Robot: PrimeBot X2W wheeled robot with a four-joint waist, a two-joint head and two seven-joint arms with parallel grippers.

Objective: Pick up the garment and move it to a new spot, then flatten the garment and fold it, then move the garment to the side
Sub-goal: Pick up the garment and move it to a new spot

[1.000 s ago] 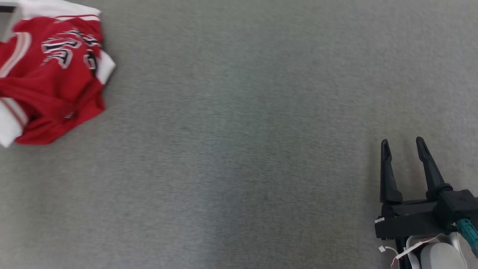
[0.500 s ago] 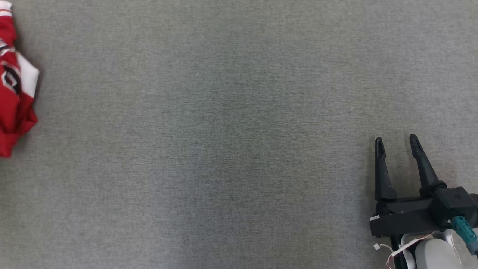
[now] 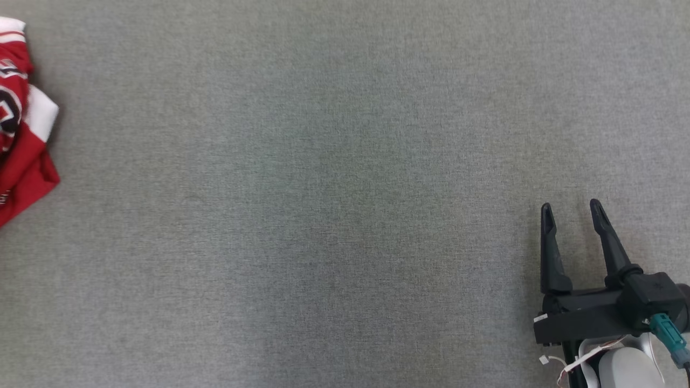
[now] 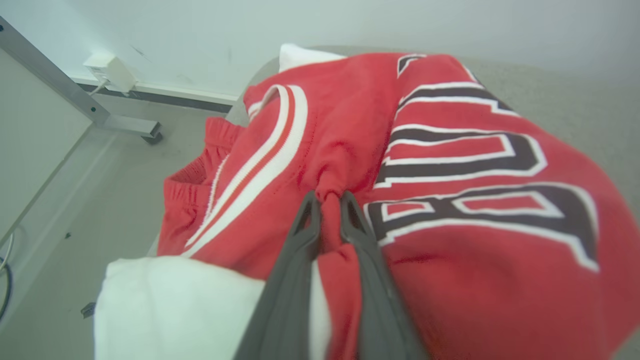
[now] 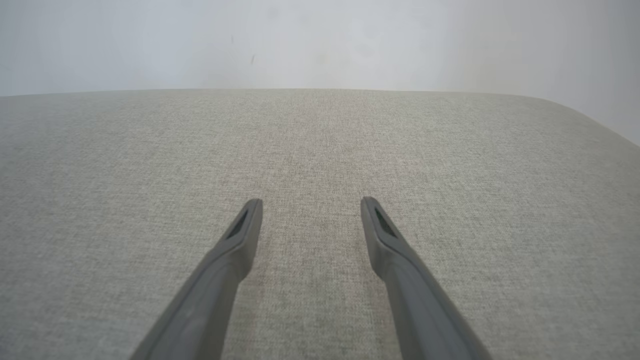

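Red garment [image 3: 24, 145] sits at far left edge of head view, cut off by the frame; only a strip of red with white trim and a bit of dark lettering shows, the rest is out of shot. It lies on the grey fabric surface [image 3: 323, 188]. Left wrist view: garment [image 4: 450, 150] bunched up, large black-and-white letters across the right half, partly readable but folded, a white panel at lower left, white stripes running up the middle. Left claw [image 4: 327, 200] pinches a small ridge of red cloth between its tips, fingers nearly together; cloth covers what is under them. Background upper left of that view: pale wall [image 4: 350, 25], white box [image 4: 110, 70] on it, a metal leg [image 4: 125, 125], floor [image 4: 75, 210], all blurry. Right claw [image 3: 570, 207] at lower right of head view, fingers spread, nothing between them, wrist partly cut off by the frame. Right wrist view: right claw [image 5: 311, 205] spread above bare surface [image 5: 320, 130]; contact with it hard to tell.
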